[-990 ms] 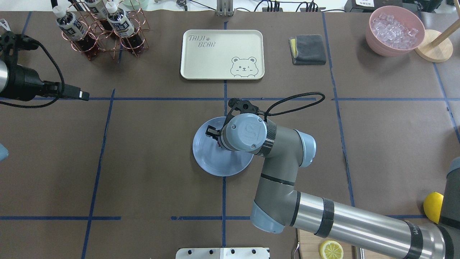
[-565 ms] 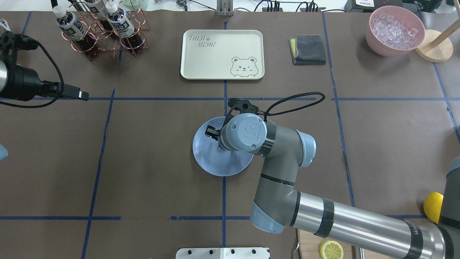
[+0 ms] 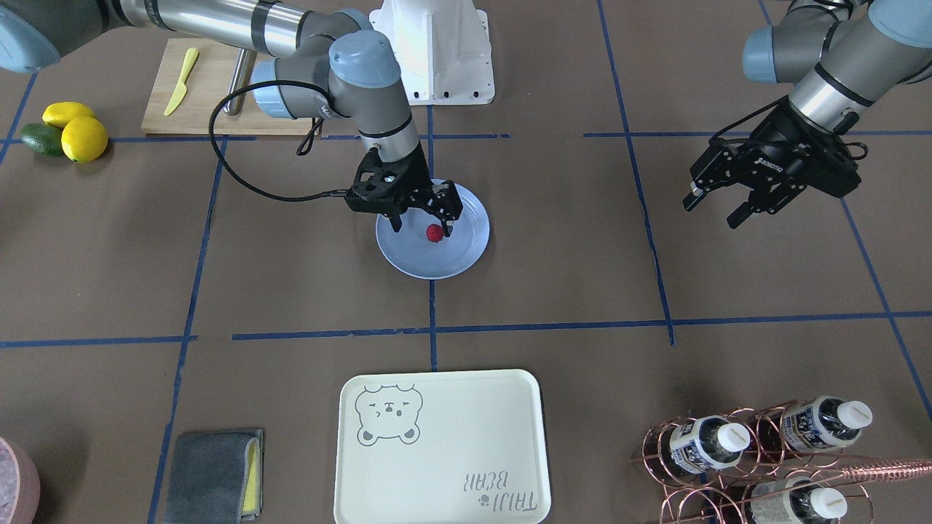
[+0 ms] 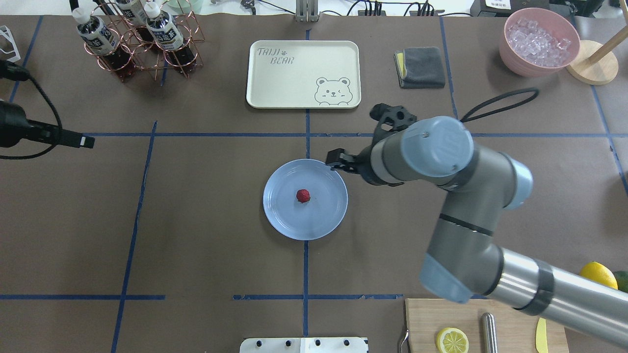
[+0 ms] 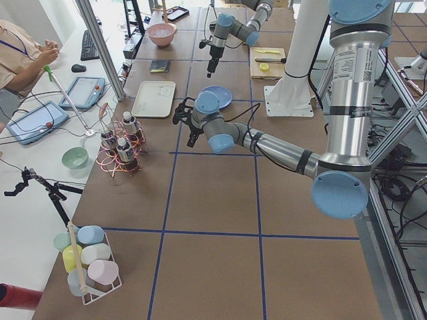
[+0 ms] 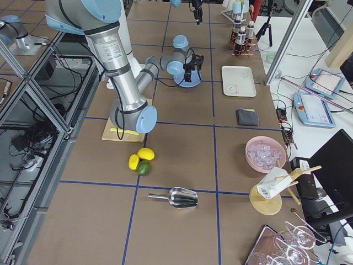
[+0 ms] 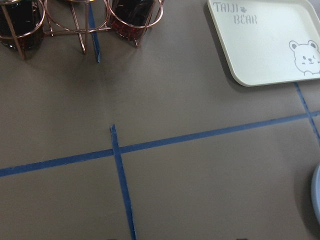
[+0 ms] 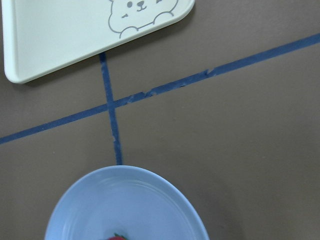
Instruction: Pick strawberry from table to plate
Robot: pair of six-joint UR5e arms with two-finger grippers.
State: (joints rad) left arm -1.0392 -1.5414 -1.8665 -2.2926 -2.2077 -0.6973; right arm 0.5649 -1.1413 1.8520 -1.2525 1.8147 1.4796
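Strawberry [image 4: 303, 195] — small, dark-red, roundish — rests on glossy round plate [image 4: 279, 215].

Dk-red strawberry [image 4: 303, 195]; lt-blue plate [image 4: 283, 216]; brown table [image 4: 196, 220] (blue tape grid).

Robotics lab: brown paper-covered table [image 4: 196, 196] gridded with blue tape lines [image 4: 147, 135], aluminium frame struts [image 5: 100, 47] beside the table, tablets [image 5: 83, 91] and a keyboard [image 5: 87, 45] on a white bench [image 5: 33, 220] beside the table, a person [image 5: 19, 55] seated there, loose cables [image 6: 33, 135] below the table.
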